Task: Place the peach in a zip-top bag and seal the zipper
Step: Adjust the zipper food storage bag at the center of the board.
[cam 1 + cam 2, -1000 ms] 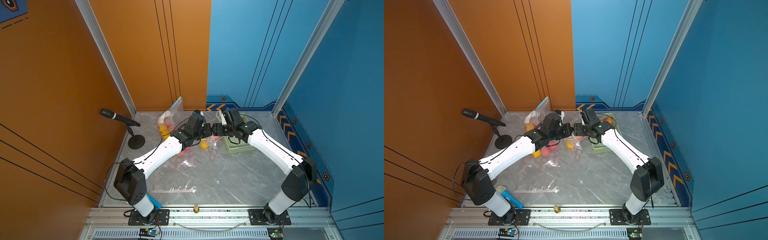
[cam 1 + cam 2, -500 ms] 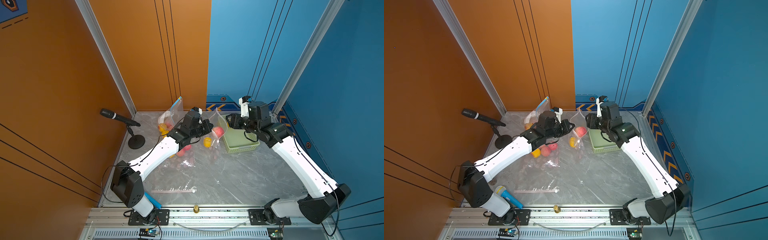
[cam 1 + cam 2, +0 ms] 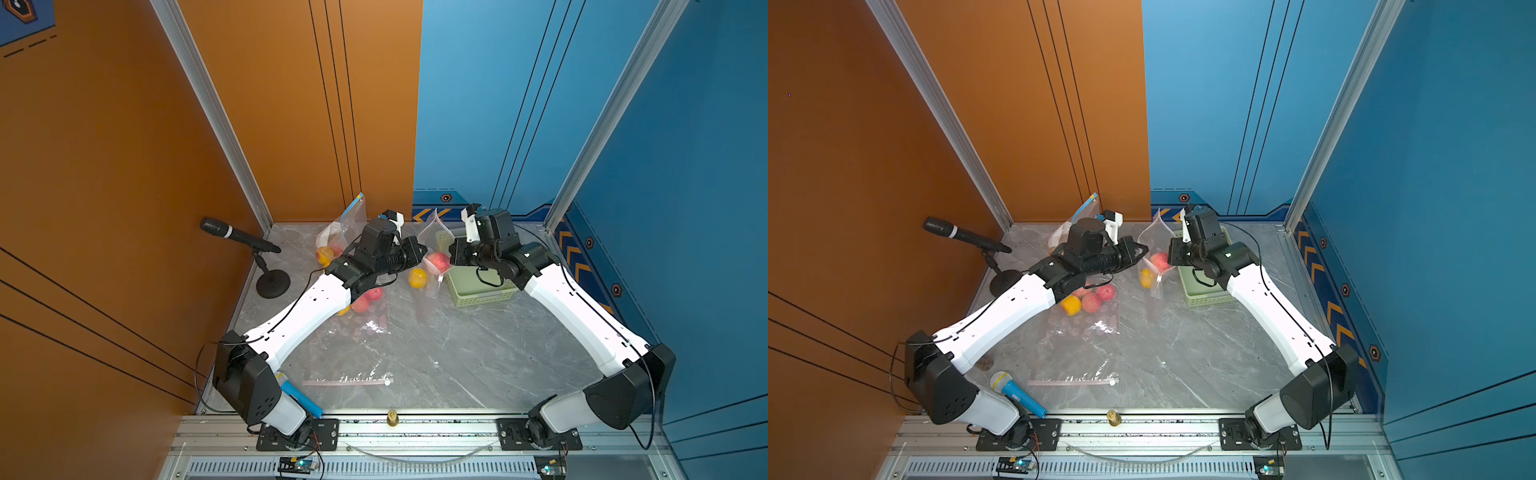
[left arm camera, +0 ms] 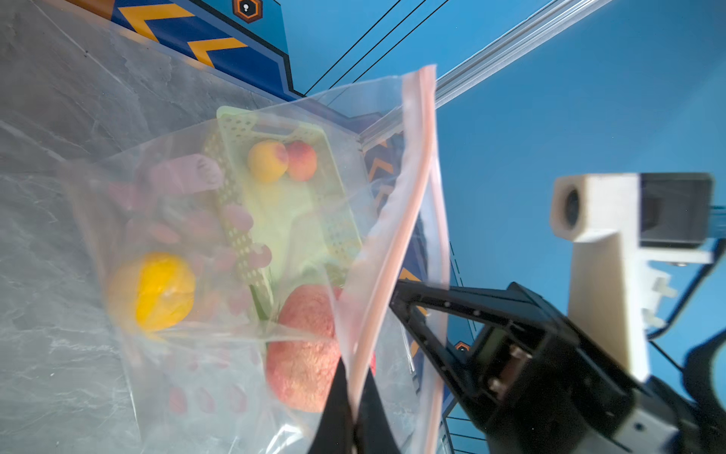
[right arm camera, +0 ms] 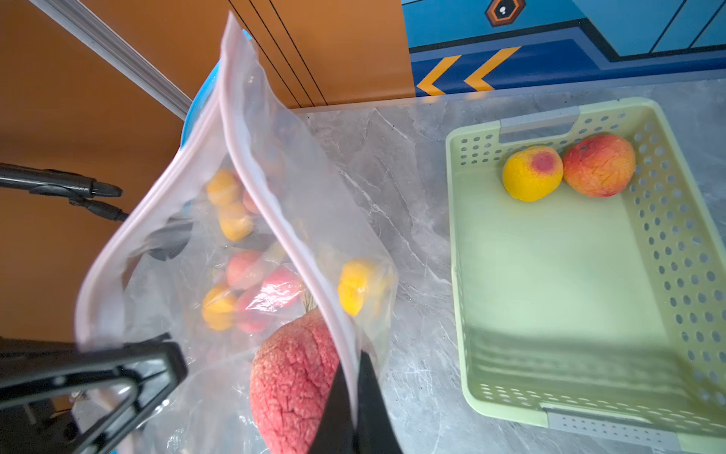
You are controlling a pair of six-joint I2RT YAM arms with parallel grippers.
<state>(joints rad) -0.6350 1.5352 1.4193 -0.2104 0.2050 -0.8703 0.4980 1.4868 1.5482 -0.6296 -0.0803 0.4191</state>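
A clear zip-top bag [image 3: 432, 235] is held up at 12 o'clock on the grey tabletop [image 3: 457, 365], mouth open. The left jaws pinch one zipper lip, the right jaws the other. A red peach [image 3: 438, 262] and a yellow fruit [image 3: 417, 277] sit inside. At its 3 o'clock, a green basket [image 3: 484, 296] holds two peaches [image 5: 599, 165].
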